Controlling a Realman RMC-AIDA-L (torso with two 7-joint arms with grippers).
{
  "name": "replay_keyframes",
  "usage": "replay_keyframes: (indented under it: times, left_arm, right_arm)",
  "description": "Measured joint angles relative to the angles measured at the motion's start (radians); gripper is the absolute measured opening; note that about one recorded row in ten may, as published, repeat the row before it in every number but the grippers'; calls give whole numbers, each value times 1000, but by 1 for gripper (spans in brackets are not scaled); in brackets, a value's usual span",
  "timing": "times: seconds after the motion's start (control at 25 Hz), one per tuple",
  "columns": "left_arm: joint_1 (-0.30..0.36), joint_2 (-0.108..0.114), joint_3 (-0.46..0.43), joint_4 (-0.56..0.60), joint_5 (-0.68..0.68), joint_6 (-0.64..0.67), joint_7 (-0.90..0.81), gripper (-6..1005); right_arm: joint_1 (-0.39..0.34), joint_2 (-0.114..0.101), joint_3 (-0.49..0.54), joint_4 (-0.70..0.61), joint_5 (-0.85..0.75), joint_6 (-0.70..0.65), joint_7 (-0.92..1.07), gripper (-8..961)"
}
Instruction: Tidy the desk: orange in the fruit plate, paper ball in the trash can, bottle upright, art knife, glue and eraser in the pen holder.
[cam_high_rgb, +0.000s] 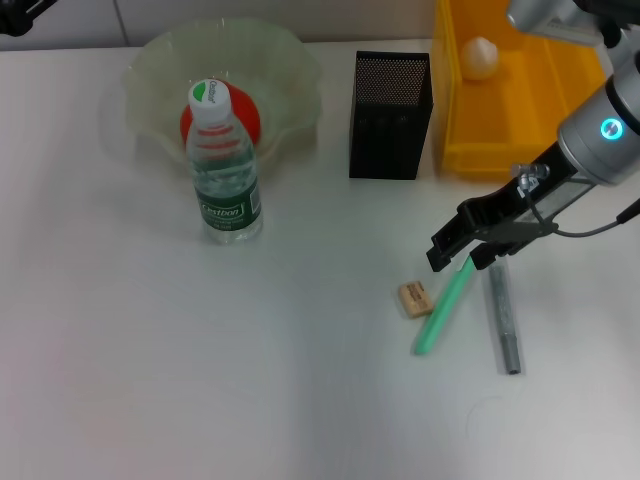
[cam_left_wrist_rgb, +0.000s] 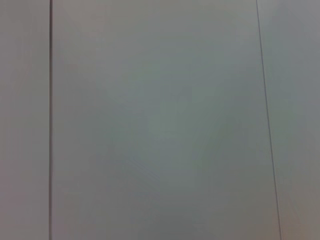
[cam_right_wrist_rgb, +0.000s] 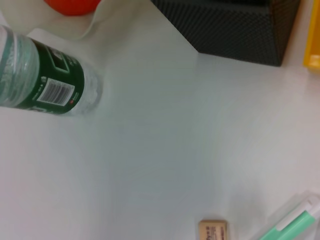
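The orange (cam_high_rgb: 247, 112) lies in the fruit plate (cam_high_rgb: 150, 75). The bottle (cam_high_rgb: 222, 170) stands upright in front of the plate. The paper ball (cam_high_rgb: 479, 57) lies in the yellow trash can (cam_high_rgb: 520, 120). The black mesh pen holder (cam_high_rgb: 390, 115) stands between plate and can. The tan eraser (cam_high_rgb: 415, 298), the green art knife (cam_high_rgb: 443, 308) and the grey glue stick (cam_high_rgb: 503, 318) lie on the table at the front right. My right gripper (cam_high_rgb: 463, 250) is open, just above the knife's far end. In the right wrist view I see the eraser (cam_right_wrist_rgb: 213, 231) and the knife (cam_right_wrist_rgb: 289, 226). My left arm (cam_high_rgb: 20, 15) is parked at the far left corner.
The white table (cam_high_rgb: 200, 380) spreads to the front and left. The right wrist view also shows the bottle (cam_right_wrist_rgb: 45, 80), the pen holder (cam_right_wrist_rgb: 230, 25) and a corner of the trash can (cam_right_wrist_rgb: 313, 45). The left wrist view shows only a plain pale surface.
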Motion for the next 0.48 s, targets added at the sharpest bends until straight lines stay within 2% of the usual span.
replay_keyframes:
  times: [0.2, 0.48]
  left_arm:
    - [-7, 1, 3, 0, 0, -11, 9, 715]
    - [-5, 9, -2, 0, 0, -15, 14, 715]
  right_arm:
    - [7, -2, 58, 80, -10, 7, 1, 610]
    - [10, -3, 111, 119, -65, 15, 1, 609]
